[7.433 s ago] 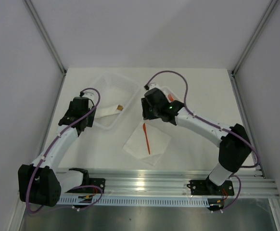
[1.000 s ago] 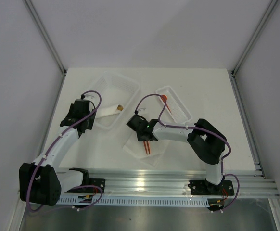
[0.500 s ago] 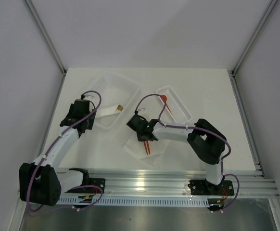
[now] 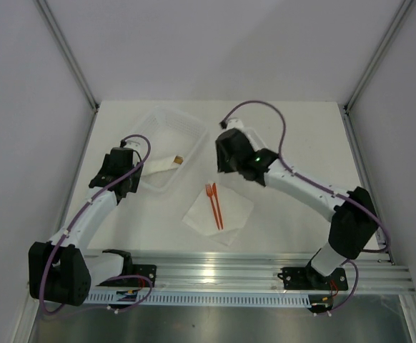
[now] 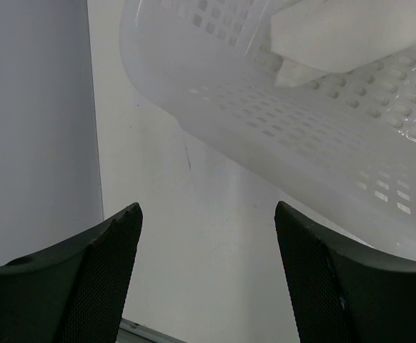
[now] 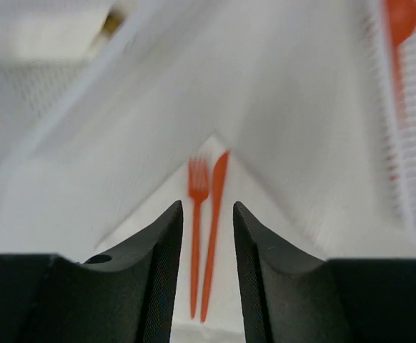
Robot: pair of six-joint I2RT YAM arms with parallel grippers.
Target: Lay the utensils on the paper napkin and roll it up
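White table, paper napkin near front rail, grey walls around

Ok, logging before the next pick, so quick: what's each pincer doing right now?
Left pincer: open wide, holding nothing.
Right pincer: open with a narrow gap, holding nothing.
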